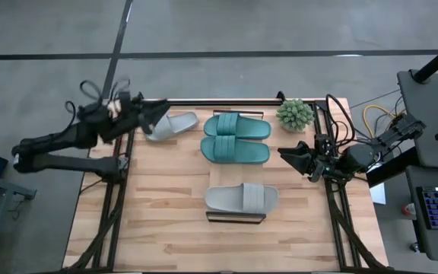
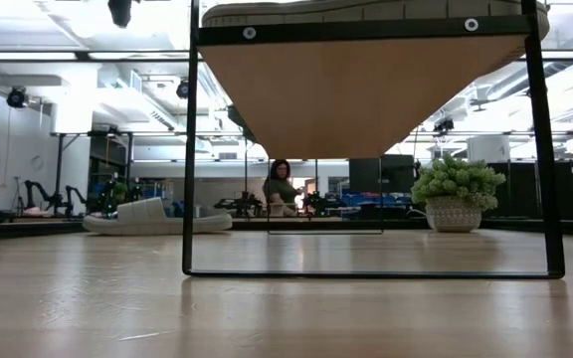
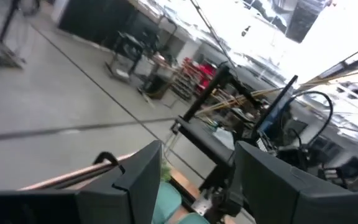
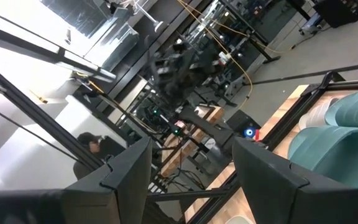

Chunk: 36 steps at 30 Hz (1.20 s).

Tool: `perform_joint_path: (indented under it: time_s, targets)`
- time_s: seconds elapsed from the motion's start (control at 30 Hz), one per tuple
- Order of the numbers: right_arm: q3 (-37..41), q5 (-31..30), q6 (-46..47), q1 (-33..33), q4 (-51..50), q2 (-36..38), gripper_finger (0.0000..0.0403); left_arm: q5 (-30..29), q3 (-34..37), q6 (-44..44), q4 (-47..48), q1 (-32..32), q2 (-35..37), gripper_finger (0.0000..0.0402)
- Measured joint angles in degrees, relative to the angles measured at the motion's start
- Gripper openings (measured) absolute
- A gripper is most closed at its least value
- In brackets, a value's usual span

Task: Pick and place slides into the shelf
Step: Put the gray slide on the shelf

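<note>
Slides: one grey slide (image 1: pixel 242 199) and the teal pair already sit on the shelf (image 1: pixel 236 218); another grey slide (image 1: pixel 172 125) lies on the worktop (image 1: pixel 166 213). Left gripper (image 1: pixel 158 114) hovers beside that grey slide, fingers spread, empty; it should descend squarely over the strap. Right gripper (image 1: pixel 291 154) waits released at the worktop's right edge.

One soft grey slide (image 1: pixel 241 198) sits on the small wooden shelf (image 1: pixel 236 218). Two green slides (image 1: pixel 236 138) lie side by side; another grey slide (image 1: pixel 175 124) lies at the back.

The shelf (image 1: pixel 236 218) lies mostly hidden beneath the teal pair and a grey slide (image 1: pixel 242 198); another grey slide (image 1: pixel 175 125) is partly covered by the left gripper (image 1: pixel 157 114).
</note>
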<state>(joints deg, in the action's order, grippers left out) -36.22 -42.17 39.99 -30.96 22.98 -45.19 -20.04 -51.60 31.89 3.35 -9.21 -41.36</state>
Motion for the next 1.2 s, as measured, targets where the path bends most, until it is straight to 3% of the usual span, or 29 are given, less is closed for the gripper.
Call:
perform_joint_path:
  time_s: [0.1, 0.2, 0.33, 0.77, 1.03, 1.2]
  targets:
    - [0.01, 0.0, 0.02, 0.0, 0.02, 0.0, 0.0215, 14.11, -0.24, 3.78, -0.11, -9.27, -3.2, 0.0189]
    - [0.01, 0.09, 0.42, -0.02, 0.03, 0.0, 0.0215, 21.94, 0.09, 5.25, 0.4, -15.14, -4.95, 0.0189]
    - [0.01, 0.1, 0.5, -0.02, 0.02, 0.0, 0.0215, 22.71, 0.4, 5.22, 2.45, -18.73, -5.72, 0.0189]
    - [0.01, 0.33, -0.17, -0.02, -0.48, -0.01, 0.0215, 18.69, 1.39, 6.78, 25.84, -31.24, -8.11, 0.0189]
    - [0.01, 0.33, -1.34, -0.02, -0.54, 0.0, 0.0215, 37.74, 3.4, 2.75, 26.73, -40.75, -16.46, 0.0189]
    - [0.01, 0.31, -3.83, -0.02, -0.55, 0.0, 0.0215, 37.49, 3.35, 1.65, 30.94, -43.87, -18.76, 0.0189]
